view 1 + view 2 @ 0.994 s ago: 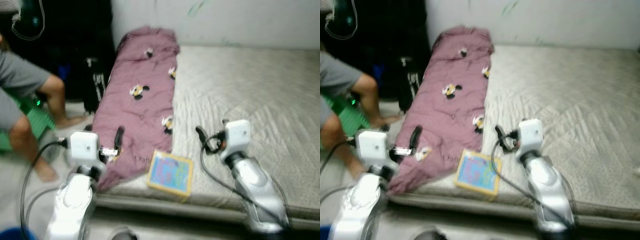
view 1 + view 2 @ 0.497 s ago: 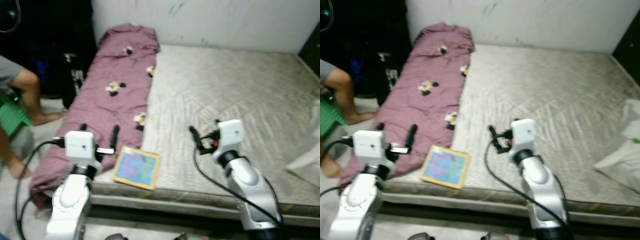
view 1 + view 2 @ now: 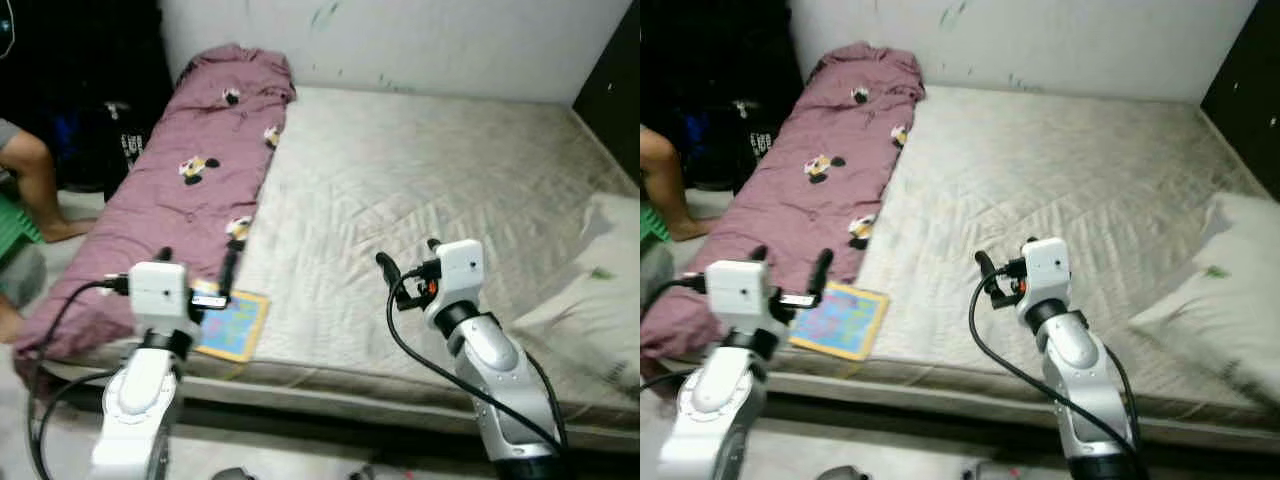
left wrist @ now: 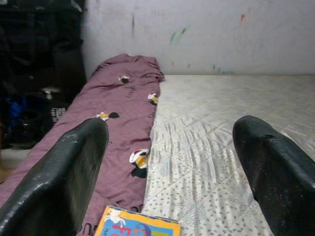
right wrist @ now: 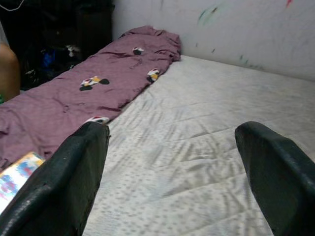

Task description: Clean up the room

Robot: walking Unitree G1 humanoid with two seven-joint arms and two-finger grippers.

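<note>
Bedroom in a home: wide bare quilted mattress (image 3: pixel 420 190), maroon cartoon-print blanket (image 3: pixel 170 190) along its left side, white pillow (image 3: pixel 1220 290) right, scuffed white wall (image 3: pixel 420 40) behind.

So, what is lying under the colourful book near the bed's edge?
The colourful book rests on the grey mattress and the edge of the purple blanket. Its left part overlaps the blanket; anything else beneath it is covered.

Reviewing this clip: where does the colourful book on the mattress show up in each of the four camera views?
Left eye view: book at the mattress's near edge, beside the left gripper.
Right eye view: book, same spot, lower left.
Left wrist view: book's top edge at the bottom of the picture.
Right wrist view: book's corner at the left edge.
Shared landmark: the purple blanket just beyond it.
</note>
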